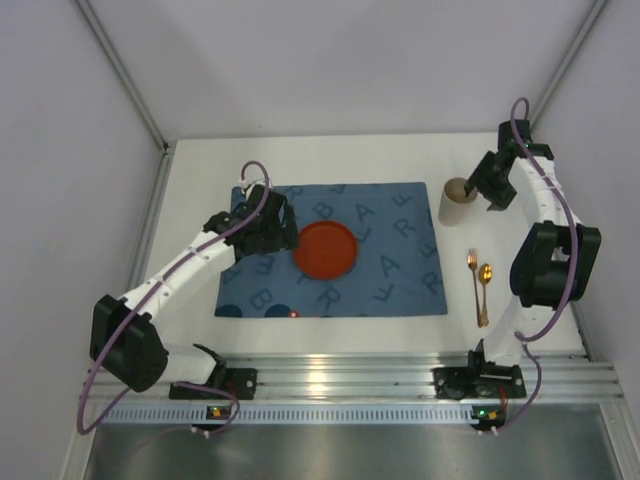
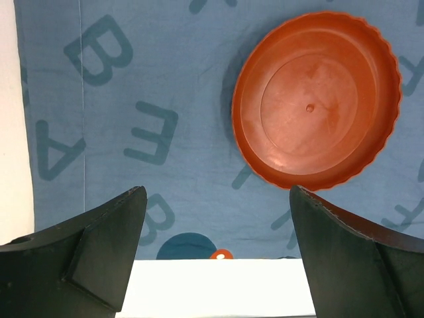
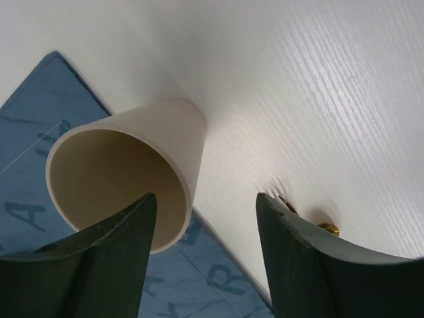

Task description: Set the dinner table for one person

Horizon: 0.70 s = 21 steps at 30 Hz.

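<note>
The counter (image 1: 330, 160) is the dinner table: a wide, white, rigid slab that stays put, so all the handling falls to the things on it. The blue lettered mat (image 1: 390, 270) lies flat across its middle; it looks like soft cloth, likely to wrinkle or drag if anything is shoved over it.

The orange plate (image 1: 325, 249) sits at about the mat's centre. It looks like light, stiff plastic with a scalloped rim, and the rim is the only place to pinch it. The left tool (image 2: 218, 199) hovers over the mat just beside the plate, jaws wide apart with nothing between them.

The beige cup (image 1: 458, 202) stands upright on the counter just beside the mat's far right corner. It seems light and thin-walled, easy to tip or crush, so a gentle pinch on the wall near the rim suits it. The right tool (image 3: 205, 205) is at its mouth with jaws apart, one finger (image 3: 99, 265) at the rim and the wall between the two, not clamped.

The gold fork (image 1: 473, 275) and spoon (image 1: 484, 285) lie side by side right of the mat. They are thin, hard and probably slippery, best taken across the handle.
</note>
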Each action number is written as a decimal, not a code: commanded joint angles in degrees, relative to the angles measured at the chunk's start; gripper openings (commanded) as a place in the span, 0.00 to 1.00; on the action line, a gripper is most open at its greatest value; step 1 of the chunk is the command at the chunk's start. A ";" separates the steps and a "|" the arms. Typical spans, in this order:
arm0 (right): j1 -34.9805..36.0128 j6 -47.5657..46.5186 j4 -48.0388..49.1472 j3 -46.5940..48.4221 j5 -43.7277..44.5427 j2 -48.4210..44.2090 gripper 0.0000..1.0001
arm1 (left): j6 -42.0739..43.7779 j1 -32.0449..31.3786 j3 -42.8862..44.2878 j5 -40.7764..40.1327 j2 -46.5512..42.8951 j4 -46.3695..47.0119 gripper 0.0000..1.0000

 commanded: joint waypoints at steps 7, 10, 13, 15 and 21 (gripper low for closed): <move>1.75 -0.73 2.79 1.40 0.38 4.73 0.03 | 2.15 0.68 1.65 -2.72 -1.58 1.33 0.95; 3.60 -1.78 0.86 4.56 3.36 3.59 0.00 | 2.07 0.77 1.12 -2.46 -1.93 1.07 0.95; 5.89 -2.84 -3.00 10.53 6.87 2.01 0.00 | 1.98 0.77 0.85 -2.02 -1.67 1.07 0.95; 10.96 -3.19 -6.07 15.00 8.20 1.31 0.00 | 1.98 0.77 0.77 -1.58 -1.23 1.51 0.95; 19.23 0.13 -6.09 15.04 6.89 0.60 0.00 | 2.06 0.77 1.29 -0.53 0.18 1.77 0.95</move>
